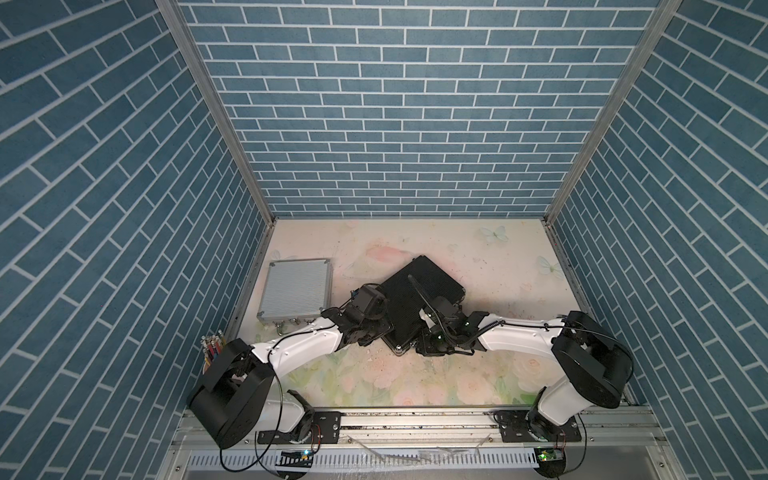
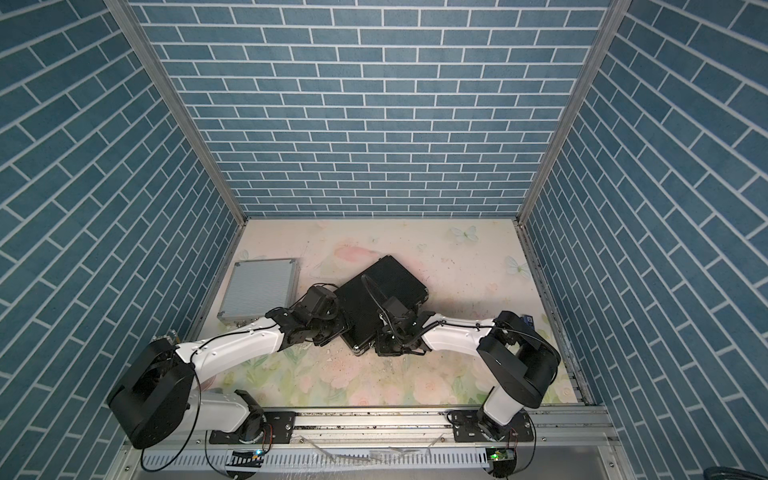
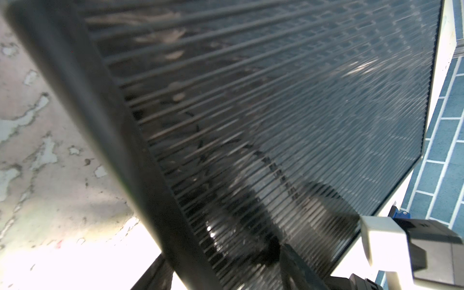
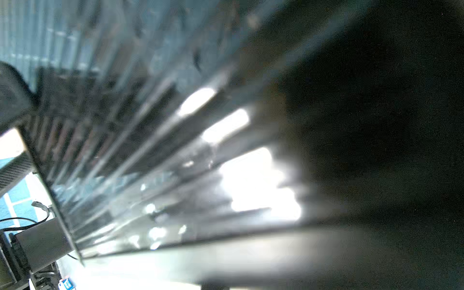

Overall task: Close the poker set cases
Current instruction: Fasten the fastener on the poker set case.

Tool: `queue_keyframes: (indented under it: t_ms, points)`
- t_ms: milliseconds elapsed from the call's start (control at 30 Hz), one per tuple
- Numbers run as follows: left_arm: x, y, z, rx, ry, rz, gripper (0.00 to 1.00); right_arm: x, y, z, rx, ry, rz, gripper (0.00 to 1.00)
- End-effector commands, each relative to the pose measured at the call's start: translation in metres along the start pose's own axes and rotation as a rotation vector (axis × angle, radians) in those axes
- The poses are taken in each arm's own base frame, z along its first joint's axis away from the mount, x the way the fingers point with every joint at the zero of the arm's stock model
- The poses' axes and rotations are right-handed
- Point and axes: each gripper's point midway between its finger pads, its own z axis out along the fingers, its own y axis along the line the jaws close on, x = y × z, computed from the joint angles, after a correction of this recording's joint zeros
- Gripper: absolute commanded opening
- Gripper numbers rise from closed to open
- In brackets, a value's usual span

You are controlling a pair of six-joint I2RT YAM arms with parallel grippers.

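In both top views the black case lies about in the middle of the floral counter, turned so that 1 corner points to the back wall. If its lid is fully down I cannot tell. The silver case lies flat and shut near the left wall, apart from the black one, with its latches and handle on the near side. The left arm reaches to the left edge of the black case and the right arm to its near right edge. Both wrists hide their jaws here, but the left jaws are spread. I cannot tell if the right ones are spread or pressed together.

In the left wrist view the ribbed face of the black case fills most of the picture, with the counter beside it. 2 dark fingers stand apart, 1 on each side of the case's rim. If the left jaws pinch the rim I cannot tell.

In the right wrist view the black case is very close and blurred. The right jaws are not seen there.
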Motion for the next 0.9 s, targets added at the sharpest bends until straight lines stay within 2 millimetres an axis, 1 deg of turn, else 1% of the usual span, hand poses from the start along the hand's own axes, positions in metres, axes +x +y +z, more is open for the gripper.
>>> queue_keyframes:
  t_ms: [0,167,300,433,467,500,600,700,767,867]
  points:
    - [0.028,0.035,0.017,-0.107,0.105,0.044,0.66,-0.005,0.001,-0.01,-0.006,-0.038,-0.002,0.16]
    - [0.025,0.035,0.011,-0.108,0.092,0.06,0.7,-0.01,0.006,-0.024,-0.043,-0.054,0.009,0.19]
    - [0.02,0.032,0.001,-0.108,0.066,0.093,0.75,-0.016,0.01,-0.038,-0.07,-0.063,0.01,0.24]
    - [0.009,0.022,-0.015,-0.101,0.018,0.168,0.82,-0.028,0.009,-0.054,-0.093,-0.093,0.015,0.31]
    - [0.007,0.022,-0.019,-0.105,0.007,0.192,0.84,-0.032,0.008,-0.059,-0.096,-0.103,0.014,0.33]
    - [-0.001,0.012,-0.026,-0.087,-0.022,0.219,0.86,-0.035,0.006,-0.062,-0.096,-0.11,0.017,0.34]
    - [-0.018,0.0,-0.046,-0.098,-0.098,0.327,0.92,-0.048,0.0,-0.076,-0.097,-0.141,0.017,0.38]
    - [-0.035,-0.01,-0.065,-0.111,-0.163,0.408,0.97,-0.062,-0.01,-0.091,-0.081,-0.174,0.012,0.52]
    - [-0.049,-0.011,-0.074,-0.123,-0.197,0.432,0.99,-0.072,-0.019,-0.102,-0.064,-0.197,0.007,0.58]
    - [-0.068,-0.006,-0.085,-0.133,-0.239,0.444,1.0,-0.087,-0.033,-0.119,-0.041,-0.238,0.006,0.64]
